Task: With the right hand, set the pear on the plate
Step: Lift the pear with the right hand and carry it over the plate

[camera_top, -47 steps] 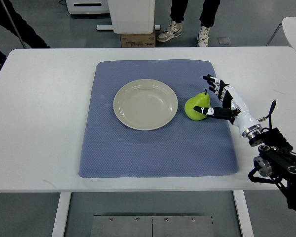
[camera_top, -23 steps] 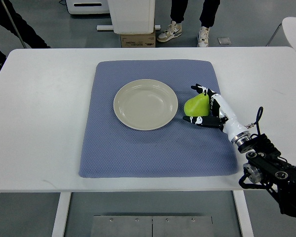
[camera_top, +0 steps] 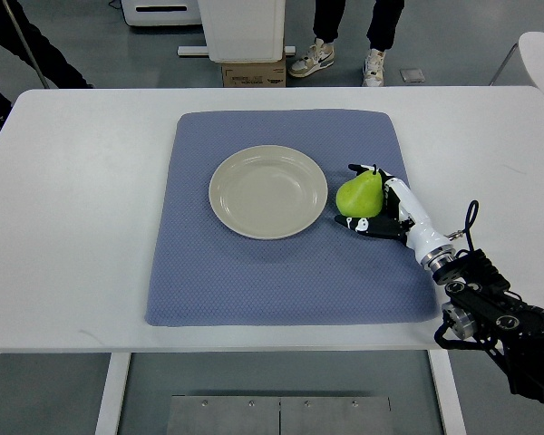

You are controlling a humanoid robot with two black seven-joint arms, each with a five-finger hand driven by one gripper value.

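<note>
The right robot hand [camera_top: 378, 201] wraps its fingers around the pear [camera_top: 358, 195], apparently gripping it. The pear sits on the blue mat [camera_top: 254, 272], just beside the plate [camera_top: 267, 192].

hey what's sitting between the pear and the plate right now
Nothing: the top view shows only a narrow strip of bare blue mat between the pear and the plate.

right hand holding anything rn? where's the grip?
The right hand is wrapped around the pear from its right side, fingers above and thumb below. The pear appears to sit on the blue mat, beside the plate.
</note>
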